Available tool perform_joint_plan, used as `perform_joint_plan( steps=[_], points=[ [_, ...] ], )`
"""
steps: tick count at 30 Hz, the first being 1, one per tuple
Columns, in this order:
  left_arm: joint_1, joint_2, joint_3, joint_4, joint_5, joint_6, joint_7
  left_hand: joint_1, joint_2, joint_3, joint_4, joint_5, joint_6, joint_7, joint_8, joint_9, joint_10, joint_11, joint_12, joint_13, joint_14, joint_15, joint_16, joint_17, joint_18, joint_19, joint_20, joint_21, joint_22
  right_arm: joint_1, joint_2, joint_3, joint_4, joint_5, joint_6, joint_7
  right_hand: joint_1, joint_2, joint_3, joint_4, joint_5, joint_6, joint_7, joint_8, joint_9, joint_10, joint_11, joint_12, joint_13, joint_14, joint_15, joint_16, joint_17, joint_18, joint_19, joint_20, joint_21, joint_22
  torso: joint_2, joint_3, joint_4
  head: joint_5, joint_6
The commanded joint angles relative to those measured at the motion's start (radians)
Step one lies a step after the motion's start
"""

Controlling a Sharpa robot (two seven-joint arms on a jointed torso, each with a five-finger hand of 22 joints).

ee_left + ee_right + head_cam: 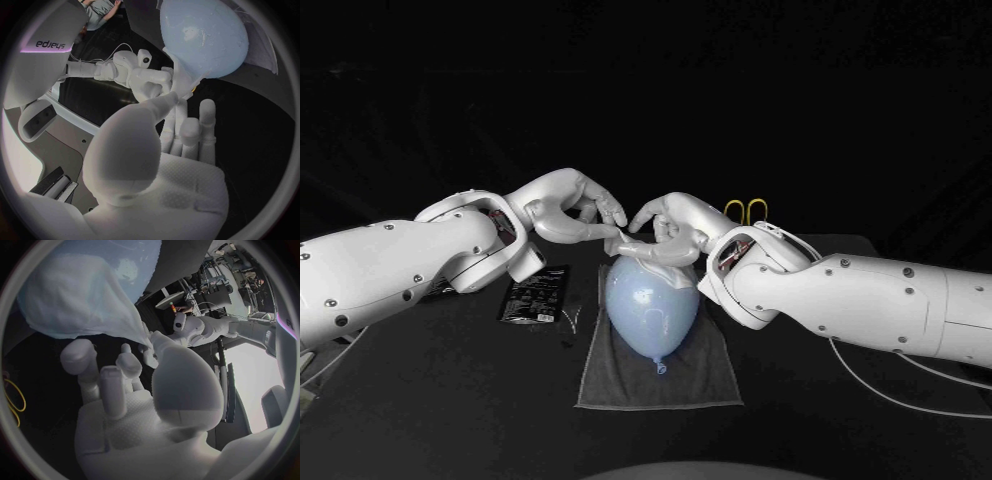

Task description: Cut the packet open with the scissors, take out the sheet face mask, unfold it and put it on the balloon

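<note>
Black table (444, 400) with a dark room behind it, so nothing much to report there. The action is at the far end of the balloon.

The thin, see-through pale sheet face mask (81, 295) is out and draped over the fat, rounded end of the pale blue rubber balloon (651, 310). The balloon lies on its side with its knot pointing back toward the robot. In the right wrist view, one edge of the sheet is drawn into a little peak between the silver left hand's thumb and index finger. The silver right hand sits right up against it, fingers curled. Its thumb lies along the sheet and its index finger is just hovering there, still closing.

Moving outward, the balloon rests on a grey rectangular cloth (697, 375). The flat black foil packet (534, 298) lies on the table just beside the cloth's left edge. The yellow-handled scissors (747, 208) poke out behind the right hand.

What worries me from here:
- Nothing I can see is pinning the balloon, so a sideways tug on the sheet could roll it off the cloth.
- With only one sure pinch point, the sheet may bunch or fold onto itself instead of spreading.
- Letting go early on that curved surface could let it slide off.
</note>
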Motion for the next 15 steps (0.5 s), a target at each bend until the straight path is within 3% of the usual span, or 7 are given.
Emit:
perform_joint_plan(
  steps=[1, 8, 15],
  points=[
    [0.001, 0.002, 0.001, 0.004, 0.009, -0.007, -0.002, 0.006, 0.004, 0.000, -0.004, 0.002, -0.001, 0.000, -0.004, -0.001, 0.000, -0.001, -0.003, 0.001, 0.002, -0.001, -0.004, 0.001, 0.014, -0.006, 0.003, 0.002, 0.001, -0.003, 0.011, 0.001, -0.005, -0.069, -0.005, -0.050, 0.024, 0.009, -0.029, 0.009, -0.007, -0.008, 0.001, 0.011, 0.003, -0.009, 0.000, -0.001, -0.005, 0.069, 0.007, -0.004, 0.152, 0.021, -0.006, 0.002, -0.008, 0.091, 0.000, -0.0008, 0.0002, -0.001, 0.001],
    [0.001, 0.003, 0.001, 0.005, 0.011, -0.009, -0.001, 0.006, 0.009, 0.000, -0.005, 0.002, 0.004, -0.001, -0.002, -0.001, 0.006, -0.002, -0.003, 0.001, 0.009, -0.002, -0.003, 0.011, 0.015, -0.005, 0.004, 0.004, 0.002, -0.007, 0.035, 0.001, -0.023, -0.083, -0.001, -0.064, 0.067, 0.030, -0.068, 0.010, -0.009, -0.002, -0.005, 0.036, 0.013, -0.007, -0.004, 0.013, -0.005, 0.070, 0.004, -0.002, 0.156, 0.020, -0.002, 0.001, -0.002, 0.094, -0.001, -0.0013, 0.0007, 0.000, 0.003],
    [0.001, 0.005, 0.001, 0.009, 0.017, -0.015, 0.000, 0.003, 0.013, -0.001, -0.004, 0.002, 0.010, -0.002, 0.000, -0.001, 0.010, -0.003, -0.004, 0.000, 0.015, -0.003, -0.002, 0.018, 0.016, -0.005, 0.005, 0.006, 0.003, -0.012, 0.053, 0.001, -0.034, -0.076, -0.018, -0.060, 0.145, 0.076, -0.064, -0.007, -0.012, 0.027, -0.019, 0.077, 0.026, 0.035, -0.018, 0.055, 0.024, 0.077, -0.008, 0.006, 0.172, 0.014, 0.018, -0.009, 0.042, 0.107, 0.000, -0.0009, 0.0005, 0.000, 0.003]
  ],
)
